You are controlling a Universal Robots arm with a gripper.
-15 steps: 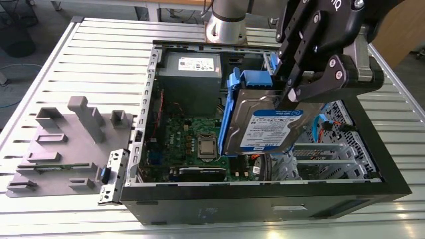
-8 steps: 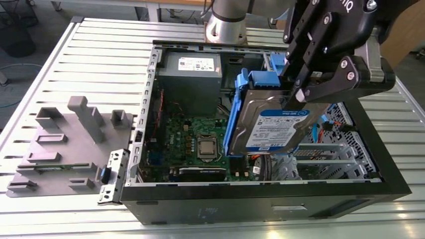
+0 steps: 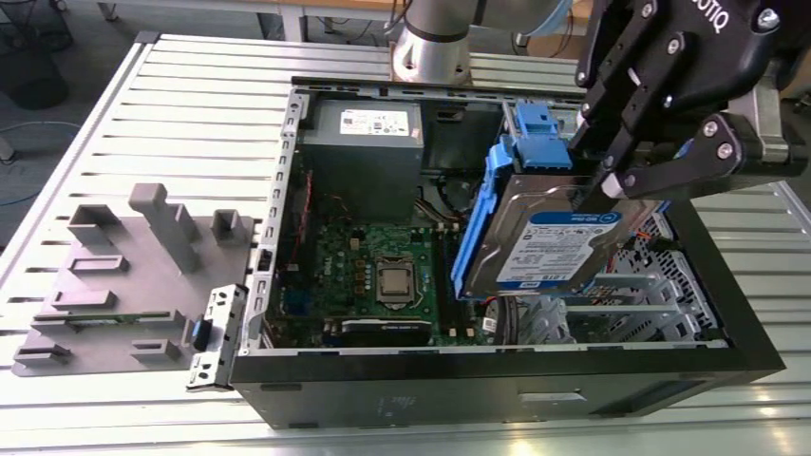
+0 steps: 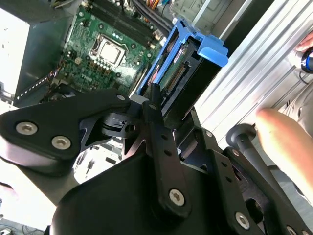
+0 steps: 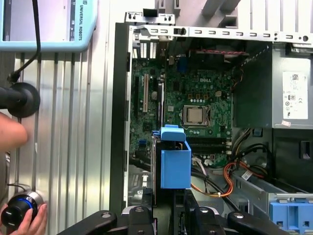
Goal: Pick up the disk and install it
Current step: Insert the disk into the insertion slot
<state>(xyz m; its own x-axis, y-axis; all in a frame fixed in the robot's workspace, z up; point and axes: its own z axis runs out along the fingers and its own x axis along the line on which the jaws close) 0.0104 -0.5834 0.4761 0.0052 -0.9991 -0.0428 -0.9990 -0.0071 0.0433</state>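
Disk point(image 3: 557, 242): hanging tilted above the open computer case point(image 3: 507, 380), toward the exterior view's right, just beside the motherboard point(image 3: 380, 275), blue rail facing that board. Gripper point(image 3: 611, 185): clamping on the disk's upper edge. Case: resting on the slatted worktop point(image 3: 190, 114).

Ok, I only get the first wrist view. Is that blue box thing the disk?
Observer: Yes, that's its blue carrier. In the exterior view the gripper is shut on the disk, over the open case.
Operator: Is it lying flat?
Observer: No, it's tilted, with its blue-and-white label showing.
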